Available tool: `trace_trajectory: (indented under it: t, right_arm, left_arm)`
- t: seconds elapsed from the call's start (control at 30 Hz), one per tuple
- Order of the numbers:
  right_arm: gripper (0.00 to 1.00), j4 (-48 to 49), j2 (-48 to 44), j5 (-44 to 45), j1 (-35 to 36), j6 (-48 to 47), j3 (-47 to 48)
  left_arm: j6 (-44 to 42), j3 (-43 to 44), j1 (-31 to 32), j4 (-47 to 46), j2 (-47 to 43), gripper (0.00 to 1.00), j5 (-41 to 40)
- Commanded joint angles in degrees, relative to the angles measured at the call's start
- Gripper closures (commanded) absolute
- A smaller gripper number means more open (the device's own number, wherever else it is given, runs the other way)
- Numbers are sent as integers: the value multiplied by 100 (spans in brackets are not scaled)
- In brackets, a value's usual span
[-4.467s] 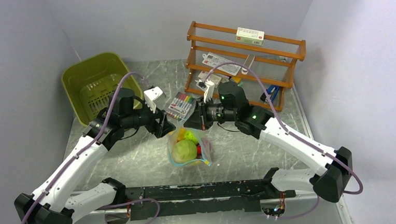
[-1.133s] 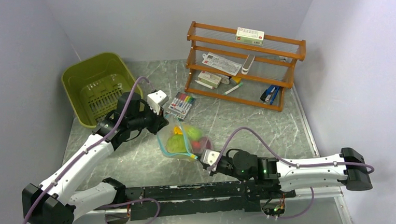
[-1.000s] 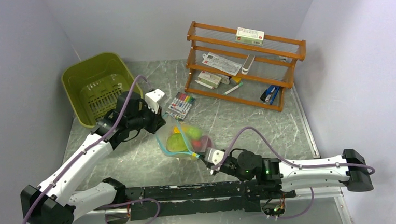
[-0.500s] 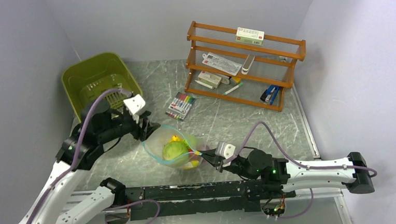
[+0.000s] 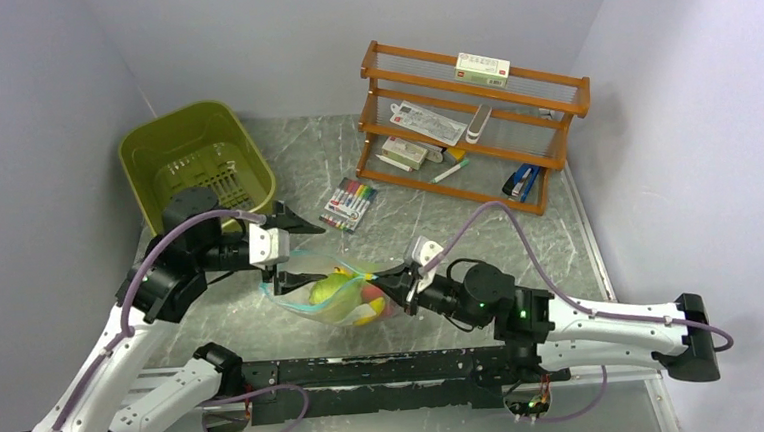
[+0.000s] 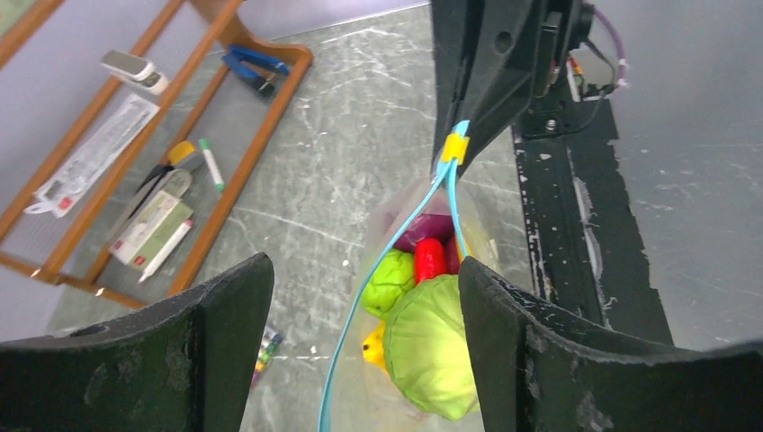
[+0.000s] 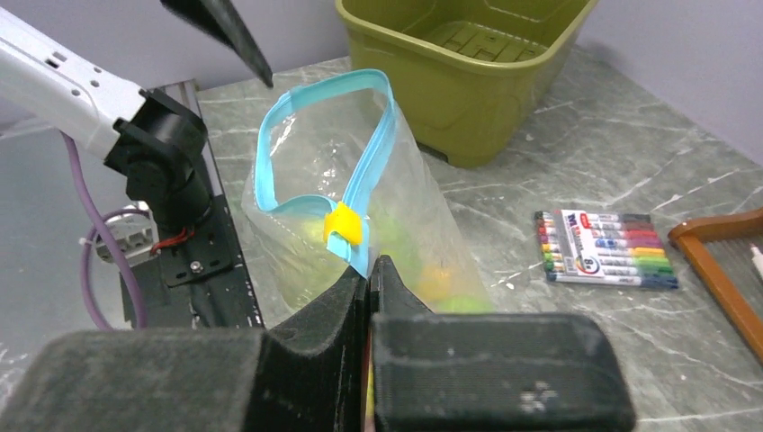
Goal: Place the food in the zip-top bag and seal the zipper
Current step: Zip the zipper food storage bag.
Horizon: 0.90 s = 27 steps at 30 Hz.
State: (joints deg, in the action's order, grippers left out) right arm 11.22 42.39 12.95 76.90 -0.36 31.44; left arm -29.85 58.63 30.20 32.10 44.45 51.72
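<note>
The clear zip-top bag (image 5: 335, 297) stands on the table, its teal zipper (image 7: 360, 171) gaping in a loop. Inside are food pieces: a pale green round one (image 6: 436, 346), a green one (image 6: 394, 281), a red chili (image 6: 429, 258), a yellow banana (image 6: 373, 346) and a purple-red piece (image 6: 423, 229). My right gripper (image 7: 371, 265) is shut on the strip's end just below the yellow slider (image 7: 343, 224), and shows in the top view (image 5: 390, 282). My left gripper (image 6: 360, 270) is wide open above the bag's other end, touching nothing; it shows in the top view (image 5: 292, 250).
The olive-green tub (image 5: 194, 157) stands at the back left, close behind the left arm. A pack of markers (image 5: 348, 204) lies behind the bag. A wooden rack (image 5: 472, 120) with stationery is at the back right. The black rail (image 5: 387, 368) runs along the near edge.
The left gripper has let go of the bag's left edge and stands wide open over it. The right gripper has lifted its corner, and the bag has shifted left.
</note>
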Motion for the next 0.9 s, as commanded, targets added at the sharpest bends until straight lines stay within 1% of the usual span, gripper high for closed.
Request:
trace_trajectory:
  t: [0.0, 0.1, 0.17, 0.4, 0.47, 0.53, 0.6, 0.73, 0.87]
  right_arm:
    - [100, -19, 204, -463, -262, 613, 328]
    - [100, -147, 499, -800, -545, 979, 543]
    - [100, -211, 696, -1006, -694, 1149, 692]
    - [100, 29, 1099, -1160, -781, 1593, 904]
    - [100, 113, 1153, -1200, -794, 1659, 901]
    - [100, 167, 1172, -1188, -806, 1740, 897]
    - [100, 186, 1193, -1166, -837, 1833, 899]
    - [100, 161, 1205, -1091, -947, 2084, 901]
    - [100, 204, 1224, -1061, -1023, 2319, 868]
  left_arm:
    - [-183, -102, -26, -460, 100, 27, 973]
    - [49, -220, -22, -807, 203, 28, 1355]
    - [133, -333, -22, -979, 268, 28, 1424]
    - [221, -410, 0, -1040, 561, 31, 1684]
    - [411, -537, 23, -1337, 541, 32, 1566]
    - [733, -727, 58, -1736, 527, 37, 1440]
    - [728, -800, 118, -1785, 565, 41, 1560]
    - [673, -910, 275, -1761, 548, 42, 1075]
    - [757, -1077, 420, -2008, 543, 42, 749]
